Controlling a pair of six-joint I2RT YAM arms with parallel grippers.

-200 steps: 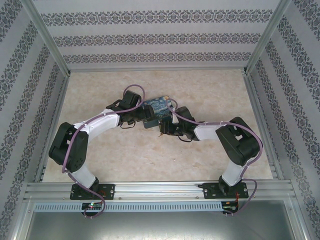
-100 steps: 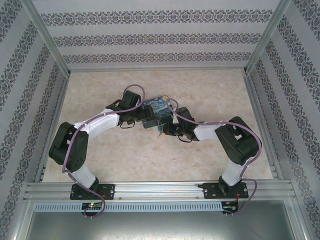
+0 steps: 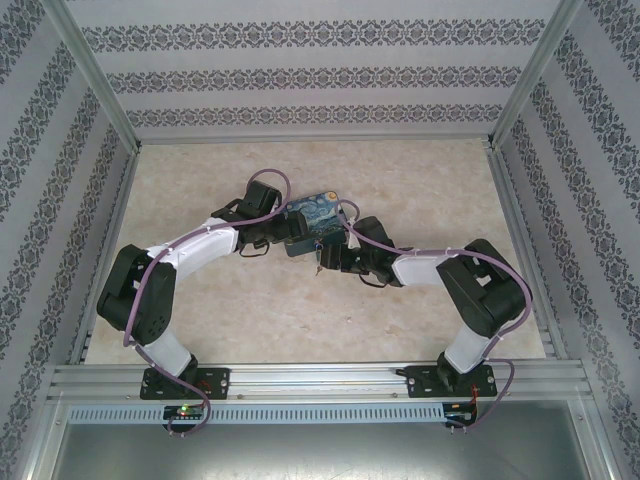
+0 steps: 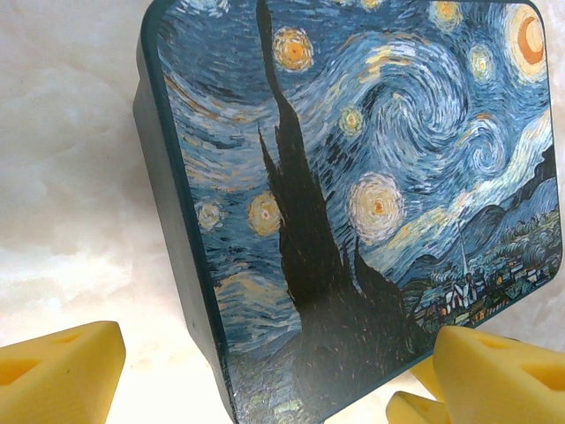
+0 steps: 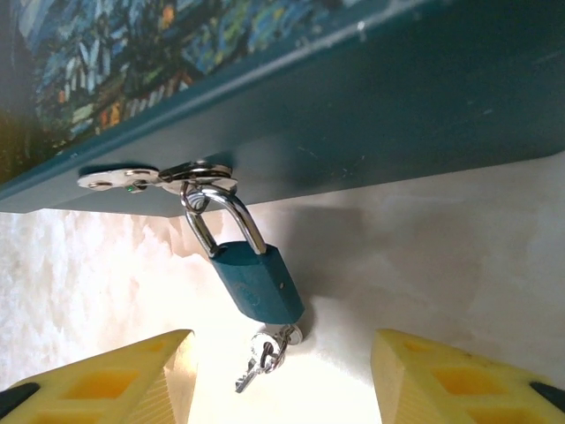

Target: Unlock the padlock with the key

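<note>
top view, box: one painted box (image 3: 312, 220), lid down, so whatever's inside is hidden. It sits mid-table (image 3: 430, 180) between the two arms.
top view, grippers: left gripper (image 3: 283, 235) is at the box's left end and right gripper (image 3: 322, 258) is at its near side. Both are way too small here to read the jaws.
left wrist, box: starry-night lid plus one teal side wall. The far edge is mostly cut off by the frame.
left wrist, jaws: spread wide, with the box's near corner between the two yellow pads (image 4: 62, 380). Can't tell if the right-hand pad touches the box.
right wrist, padlock: one padlock (image 5: 259, 284), blue body. Its shackle is looped through the silvery hasp (image 5: 159, 175) on the box's side wall, and the body slants down toward the table.
right wrist, key: the key (image 5: 265, 349) is right at the padlock's bottom end, on a little ring. Could be a small bunch, I honestly can't count them, and I can't tell if one's in the keyhole.
right wrist, jaws: spread apart, pinching nothing, padlock and key just ahead of the gap.
</note>
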